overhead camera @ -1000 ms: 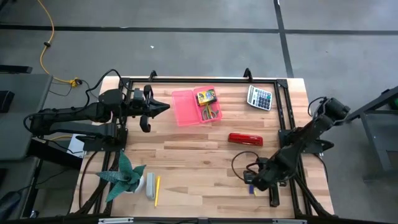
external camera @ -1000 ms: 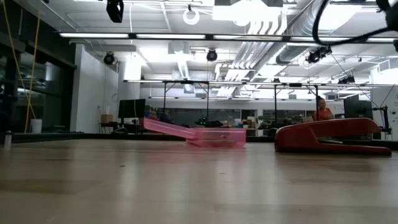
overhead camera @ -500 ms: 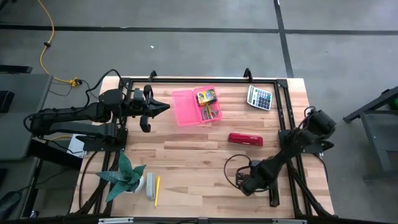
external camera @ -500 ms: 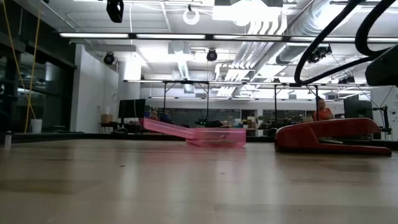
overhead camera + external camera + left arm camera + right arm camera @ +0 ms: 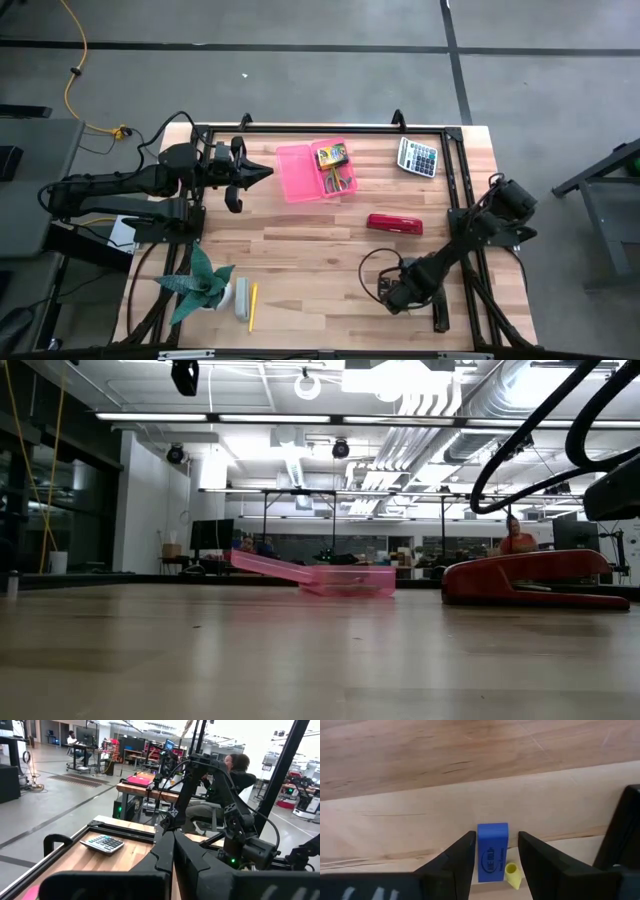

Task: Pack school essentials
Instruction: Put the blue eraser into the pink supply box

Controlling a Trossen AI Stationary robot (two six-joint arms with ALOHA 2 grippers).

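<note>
— Two arms; what's the right gripper doing?
— Low over the desk near its front right, jaws open astride a blue eraser.
— And the left gripper?
— Jaws closed, beside the pink case.

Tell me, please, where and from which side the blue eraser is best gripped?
Judging by the right wrist view, grip the blue eraser across its two long sides, coming straight down from above. It lies flat on the table, a narrow block, and the right gripper already has an open finger on each long side. A small yellow piece lies right beside it, so close with care.
</note>
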